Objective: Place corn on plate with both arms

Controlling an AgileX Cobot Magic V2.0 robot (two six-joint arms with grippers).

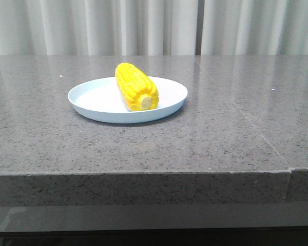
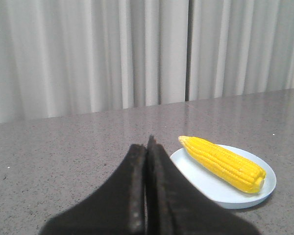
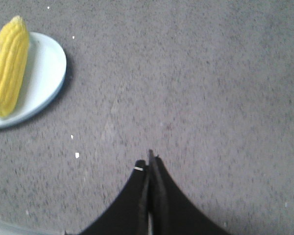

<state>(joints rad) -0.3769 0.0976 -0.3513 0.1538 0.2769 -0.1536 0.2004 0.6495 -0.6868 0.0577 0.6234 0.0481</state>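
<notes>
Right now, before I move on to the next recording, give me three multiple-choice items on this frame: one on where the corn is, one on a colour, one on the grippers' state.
1. Where does the corn lie?
A. On the bare table beside the plate
B. On the plate
C. Held in a gripper

2. What colour is the plate?
A. Pale blue-white
B. Red
C. Black

3. How do the left gripper and right gripper stand?
A. Both wide open
B. One clamped on the corn
C. Both shut and empty

Key: 1 B, the cob rests inside the plate's rim in the front view. 2 A, the plate reads pale blue-white against the grey table. 3 C, each wrist view shows the fingers pressed together, away from the corn.
</notes>
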